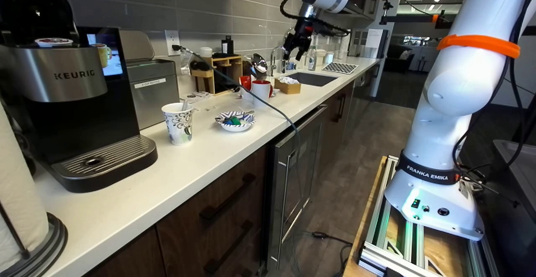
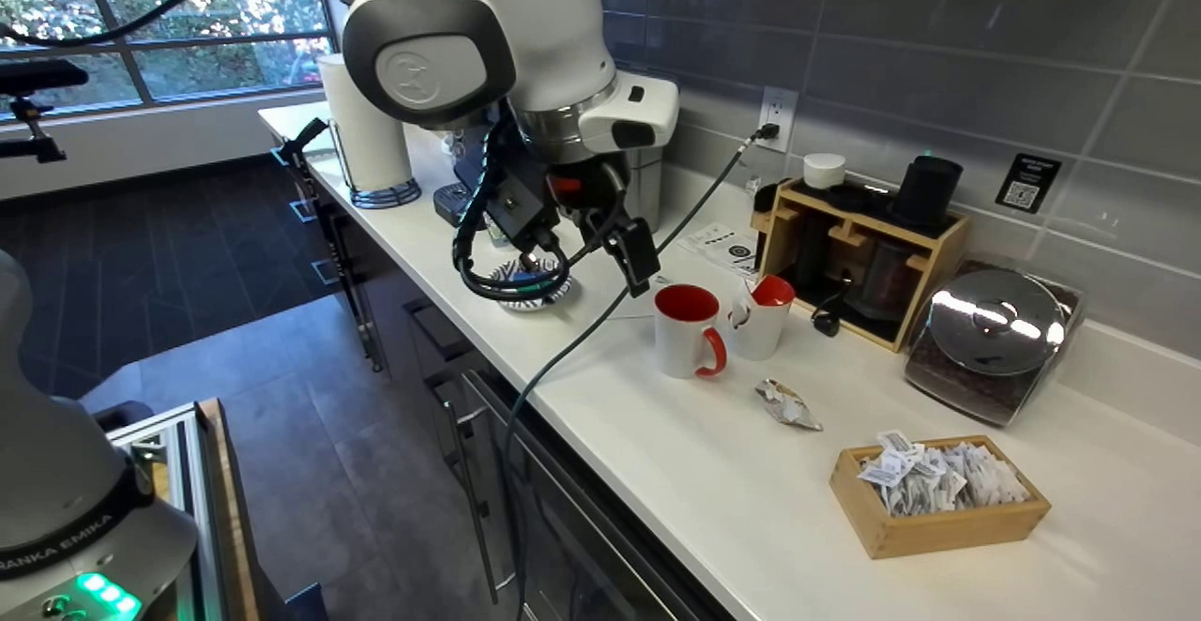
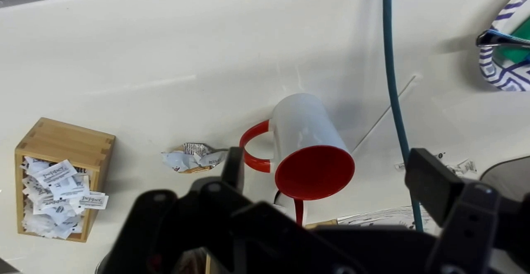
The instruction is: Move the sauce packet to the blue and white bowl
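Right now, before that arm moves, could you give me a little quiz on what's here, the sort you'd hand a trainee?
1. Pick one: the gripper is (a) shut or (b) open.
2. True or false: the blue and white bowl has things in it.
3. Fill in: in the wrist view, the white mug is ____ inside.

Key: 1. b; 2. true; 3. red.

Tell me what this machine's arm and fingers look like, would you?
The arm is glossy white with rounded joints and an orange band. A black collar above its base reads FRANKA EMIKA; green lights glow below. Black cables trail along it. The fingers are black and angular, with blocky tips.
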Robot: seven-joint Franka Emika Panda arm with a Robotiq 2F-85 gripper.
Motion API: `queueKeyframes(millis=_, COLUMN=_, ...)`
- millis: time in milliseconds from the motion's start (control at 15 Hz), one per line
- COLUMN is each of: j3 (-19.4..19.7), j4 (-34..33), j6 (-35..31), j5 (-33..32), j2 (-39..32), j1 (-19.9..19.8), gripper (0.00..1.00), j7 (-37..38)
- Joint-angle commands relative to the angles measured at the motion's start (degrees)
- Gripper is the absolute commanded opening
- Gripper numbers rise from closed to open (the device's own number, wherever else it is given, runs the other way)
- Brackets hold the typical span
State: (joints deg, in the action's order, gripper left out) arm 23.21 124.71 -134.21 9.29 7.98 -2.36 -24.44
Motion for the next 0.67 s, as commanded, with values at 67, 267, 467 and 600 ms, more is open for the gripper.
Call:
queueKeyframes(millis=67, j3=-2.88, j4=-0.14, j6=0.24, j5=0.56, j2=-0.15, j1=-2.96, gripper=1.00, j7=-0.32)
queueKeyframes(millis=267, j3=-3.89, j4=-3.92, j6=-5.76, j5=5.06, j2=-6.68, j1=-3.20, gripper=1.00, j7=-2.78)
queueKeyframes(millis=467, j3=-5.52, j4=-10.40, j6=-11.15, j5=8.95, j2=-16.10, j1=-4.36, gripper=1.00, j7=-9.71)
queueKeyframes(millis=600, j3=-7.77, j4=-15.65, j6=-11.15, j5=10.01, j2=-22.53, j1=-7.40, gripper=1.00, j7=-12.28)
